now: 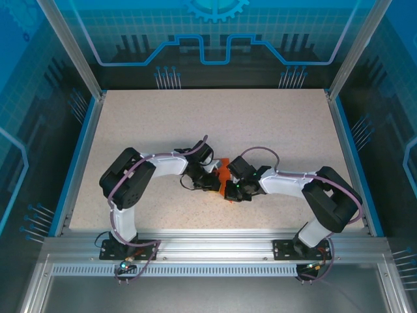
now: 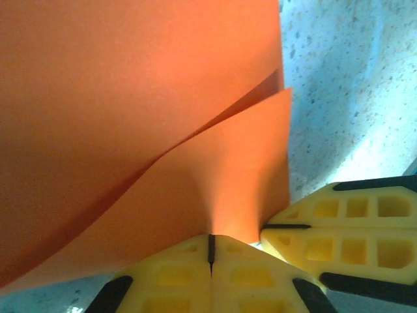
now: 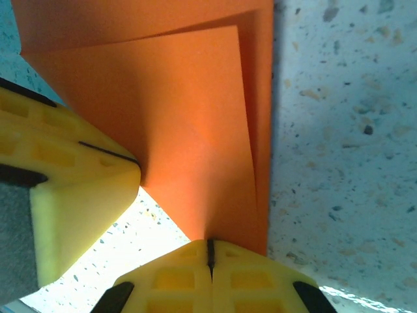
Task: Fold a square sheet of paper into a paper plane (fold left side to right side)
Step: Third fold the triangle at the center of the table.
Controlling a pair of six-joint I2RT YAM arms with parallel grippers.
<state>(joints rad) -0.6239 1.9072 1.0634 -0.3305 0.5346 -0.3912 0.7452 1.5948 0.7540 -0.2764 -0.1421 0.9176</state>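
Yellow fingertips of the left gripper [image 2: 210,251] sit at 6 o'clock in my left wrist view. They are pressed flat together with only a thin dark seam between them. The lower edge of the sheet of paper [image 2: 130,98] runs straight into that seam, so I read it as pinched.

The right gripper [image 3: 210,254] looks the same at 6 o'clock in its own view, jaws closed tight on the paper's pointed lower corner. Each wrist camera also catches the other gripper just beside it, at 4 o'clock from the left wrist and 8 o'clock from the right.

The paper is folded, and one flap lifts off the layer under it, gaping toward 2 o'clock in the left wrist view.

From above, the paper lies near the middle of the speckled table [image 1: 260,124]. It is mostly hidden under both wrists, so I cannot make out its full outline. Bare tabletop stretches toward 12 o'clock, and the blue rim [image 1: 79,156] stands well apart at 9 o'clock. The left arm [image 1: 130,182] and right arm [image 1: 326,195] bow outward at 8 and 4 o'clock.
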